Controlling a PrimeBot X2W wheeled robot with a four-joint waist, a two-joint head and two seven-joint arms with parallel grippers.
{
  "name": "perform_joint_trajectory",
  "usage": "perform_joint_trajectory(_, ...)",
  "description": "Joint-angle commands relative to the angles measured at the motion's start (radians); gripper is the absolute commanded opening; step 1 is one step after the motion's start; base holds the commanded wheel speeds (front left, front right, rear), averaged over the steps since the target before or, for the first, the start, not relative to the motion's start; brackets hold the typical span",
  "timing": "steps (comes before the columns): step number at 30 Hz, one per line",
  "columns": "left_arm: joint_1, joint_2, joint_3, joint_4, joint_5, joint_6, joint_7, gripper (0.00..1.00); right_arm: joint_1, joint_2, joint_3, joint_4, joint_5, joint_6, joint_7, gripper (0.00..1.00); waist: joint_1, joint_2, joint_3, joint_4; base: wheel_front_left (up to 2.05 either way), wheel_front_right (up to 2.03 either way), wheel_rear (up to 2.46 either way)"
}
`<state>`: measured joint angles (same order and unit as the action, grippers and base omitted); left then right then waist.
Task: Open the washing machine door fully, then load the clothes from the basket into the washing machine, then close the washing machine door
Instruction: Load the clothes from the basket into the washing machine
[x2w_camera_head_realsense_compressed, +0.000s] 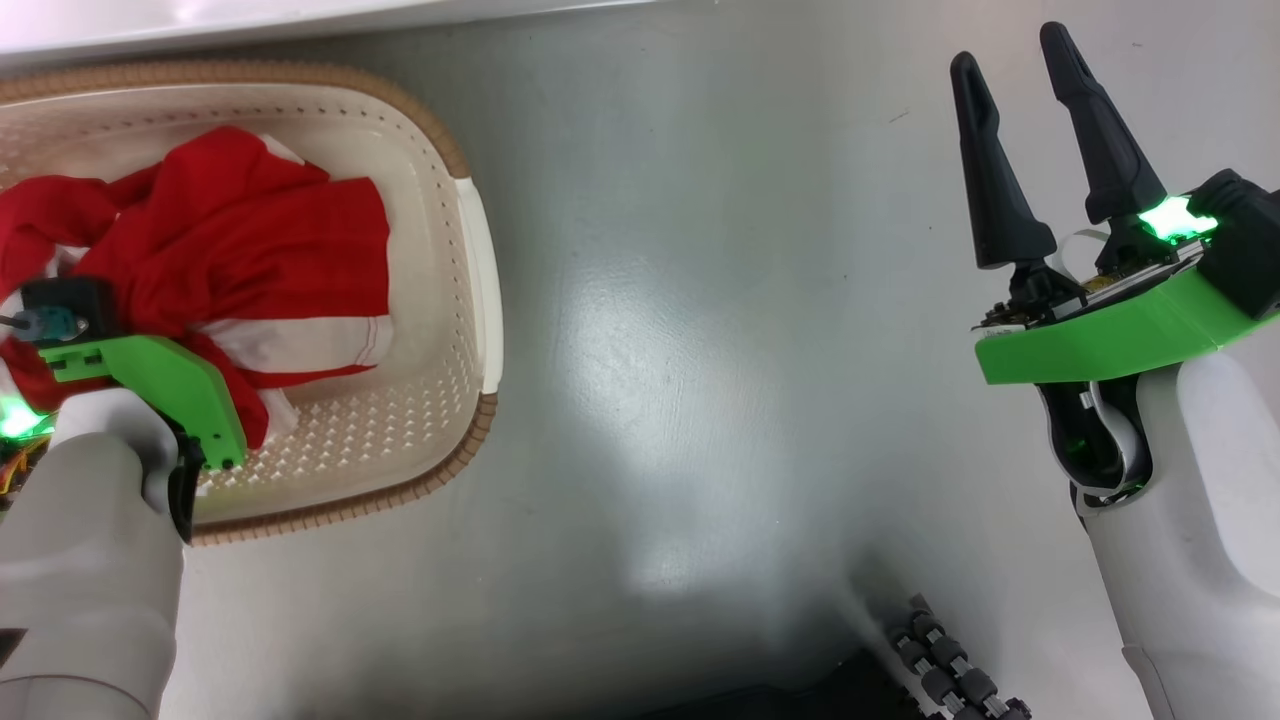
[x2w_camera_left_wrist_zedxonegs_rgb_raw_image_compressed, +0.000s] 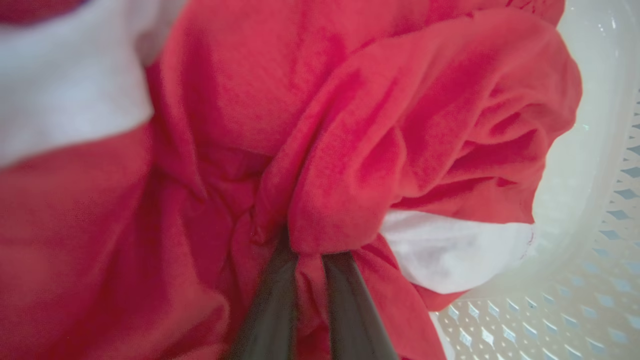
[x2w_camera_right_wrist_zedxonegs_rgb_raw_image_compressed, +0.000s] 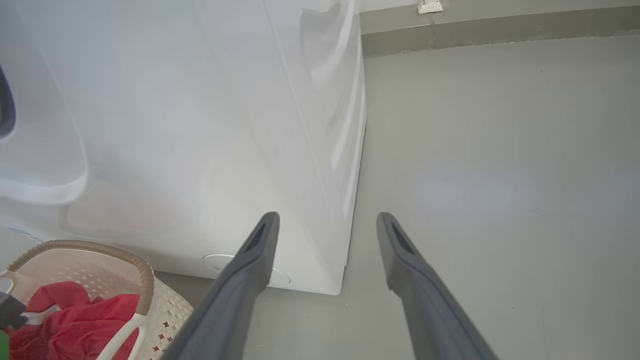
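Step in hand: the robot is picking the clothes (x2w_camera_head_realsense_compressed: 250, 230) out of the basket (x2w_camera_head_realsense_compressed: 478, 300). Loading, as I judge it, is only beginning, since the whole red bundle is lying in the basket.

Where the clothes are: they are sitting heaped in the basket at about nine o'clock in the head view, on the grey floor (x2w_camera_head_realsense_compressed: 750, 350). The washing machine (x2w_camera_right_wrist_zedxonegs_rgb_raw_image_compressed: 200, 125) is standing just beyond the basket at twelve o'clock, its round service flap (x2w_camera_right_wrist_zedxonegs_rgb_raw_image_compressed: 216, 260) low on the front.

Left gripper (x2w_camera_left_wrist_zedxonegs_rgb_raw_image_compressed: 310, 256): it is reaching down into the heap. Its jaws are drawn almost together and are pinching a fold of red fabric between them.

Right gripper (x2w_camera_head_realsense_compressed: 1010, 48): it is hovering over bare floor at two o'clock, well apart from the basket. Its jaws are spread wide and holding nothing.

Doing it well: the pinch is sitting on one fold beside a white panel (x2w_camera_left_wrist_zedxonegs_rgb_raw_image_compressed: 450, 255), so I am expecting the rest to trail below when lifted. Lifting straight up and slowly, until the lowest hem is clearing the brown rim, should be sparing the light basket from tipping or dragging.

Watching for: fabric slipping out of so thin a pinch, or a sleeve snagging on the perforated wall.

Next move: to my eye it is calling for a high carry toward twelve o'clock, with the right arm keeping out of the path.
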<state>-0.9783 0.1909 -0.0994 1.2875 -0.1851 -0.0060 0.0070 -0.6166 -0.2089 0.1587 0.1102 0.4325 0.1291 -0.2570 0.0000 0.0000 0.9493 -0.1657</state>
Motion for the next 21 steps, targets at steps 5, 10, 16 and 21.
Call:
perform_joint_trajectory(5, 0.036, 0.043, 0.01, 0.003, -0.015, -0.018, -0.032, 0.0, 0.028, 0.0, 0.021, -0.017, -0.008, 0.002, -0.005, 1.0, 0.0, 0.0, -0.011, 0.0, 0.0, 0.0, 0.0)
perform_joint_trajectory(10, 0.05, 0.038, 0.012, 0.003, -0.03, -0.021, -0.039, 0.0, 0.031, 0.0, 0.025, -0.01, -0.009, 0.002, -0.005, 1.0, 0.0, 0.0, -0.035, -0.002, 0.0, 0.0, 0.0)
perform_joint_trajectory(16, 0.076, 0.026, 0.009, 0.003, -0.044, -0.034, -0.061, 0.0, 0.037, -0.001, 0.026, 0.0, -0.006, 0.002, -0.005, 1.0, 0.0, 0.0, -0.075, 0.002, 0.0, 0.0, 0.0)
perform_joint_trajectory(21, 0.102, 0.015, 0.008, 0.003, -0.057, -0.048, -0.112, 0.0, 0.047, 0.0, 0.027, 0.006, -0.004, 0.002, -0.005, 1.0, 0.0, 0.0, -0.119, 0.009, 0.0, 0.0, 0.0)
